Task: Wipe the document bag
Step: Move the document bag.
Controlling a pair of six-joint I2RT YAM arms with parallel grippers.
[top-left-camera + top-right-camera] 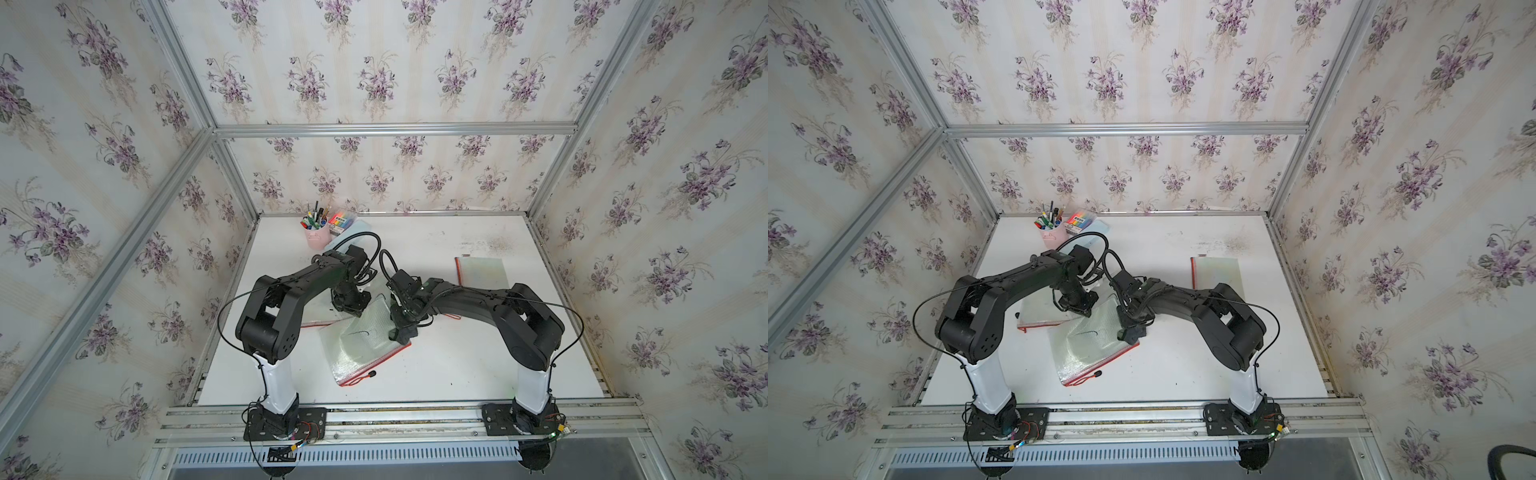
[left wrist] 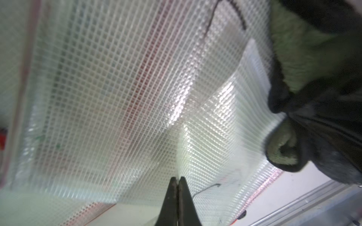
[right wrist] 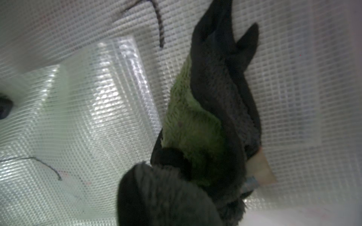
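Document bag (image 1: 361, 345) lies diagonally on the bench (image 1: 457, 365), robot-side of the pen cup (image 1: 316, 237). Left hand (image 2: 177, 179), jaws together, pinches the bag's cup-side end. Right hand (image 1: 401, 328) grips the cloth (image 3: 195, 121) beside the ink mark (image 1: 359, 333), so the right arm is judged nearer for wiping.

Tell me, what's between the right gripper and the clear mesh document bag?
A fluffy black-and-green cloth, clamped in the right gripper, touches the clear mesh bag: right wrist view.
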